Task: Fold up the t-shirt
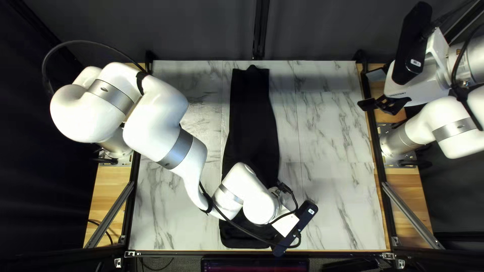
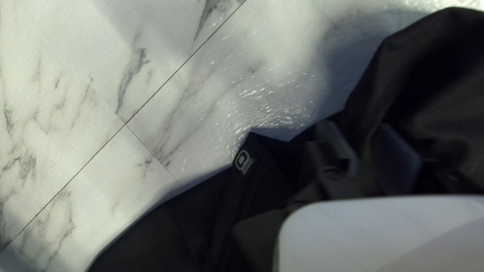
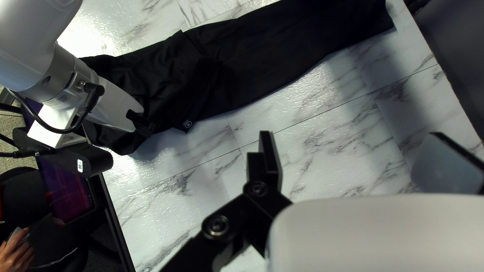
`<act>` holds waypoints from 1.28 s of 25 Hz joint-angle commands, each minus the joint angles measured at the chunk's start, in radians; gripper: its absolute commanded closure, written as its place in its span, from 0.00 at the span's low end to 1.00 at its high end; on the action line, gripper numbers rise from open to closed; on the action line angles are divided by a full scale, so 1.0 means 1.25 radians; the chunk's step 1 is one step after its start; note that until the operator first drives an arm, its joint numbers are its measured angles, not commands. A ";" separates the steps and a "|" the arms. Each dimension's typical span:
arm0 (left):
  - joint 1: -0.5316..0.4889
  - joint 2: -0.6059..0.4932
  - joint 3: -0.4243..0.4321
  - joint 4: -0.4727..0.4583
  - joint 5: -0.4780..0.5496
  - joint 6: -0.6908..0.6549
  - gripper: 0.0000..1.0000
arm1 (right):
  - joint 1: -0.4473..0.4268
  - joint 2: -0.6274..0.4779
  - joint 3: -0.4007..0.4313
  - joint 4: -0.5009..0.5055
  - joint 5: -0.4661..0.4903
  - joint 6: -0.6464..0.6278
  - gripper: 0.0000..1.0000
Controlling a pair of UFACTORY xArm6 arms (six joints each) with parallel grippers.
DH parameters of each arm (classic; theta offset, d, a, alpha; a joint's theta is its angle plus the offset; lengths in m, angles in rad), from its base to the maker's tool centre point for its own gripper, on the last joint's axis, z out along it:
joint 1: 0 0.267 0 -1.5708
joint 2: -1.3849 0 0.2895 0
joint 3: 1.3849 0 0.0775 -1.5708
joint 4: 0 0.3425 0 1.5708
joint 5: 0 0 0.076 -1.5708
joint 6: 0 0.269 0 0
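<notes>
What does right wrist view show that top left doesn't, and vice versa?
Only right wrist view: a person's hand beyond the table edge; the small pale emblem on the black shirt; the left gripper down at the shirt, which the left arm covers in top left.

Only top left view: the left arm's base and the right arm's base.

Both: shirt, table, left arm, the screen beside the table, and the right gripper, open.
</notes>
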 commanded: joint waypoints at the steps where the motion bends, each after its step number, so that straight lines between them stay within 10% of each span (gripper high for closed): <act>1: -0.043 -0.030 0.023 0.018 0.043 -0.053 1.00 | 0.000 0.000 0.000 0.000 0.000 0.000 0.00; 19: -0.085 -0.053 0.085 0.096 0.041 -0.185 0.99 | 0.000 0.000 0.000 0.000 0.000 0.000 0.00; 21: -0.083 -0.025 0.060 0.089 0.029 -0.172 0.91 | 0.000 0.000 0.000 0.000 0.000 0.000 0.00; 25: -0.089 -0.036 0.062 0.068 0.043 -0.158 0.02 | 0.000 0.000 0.000 0.000 0.000 0.000 0.00; 32: -0.100 -0.189 0.161 0.069 0.153 -0.197 0.00 | 0.000 0.000 0.000 0.000 0.000 0.000 0.00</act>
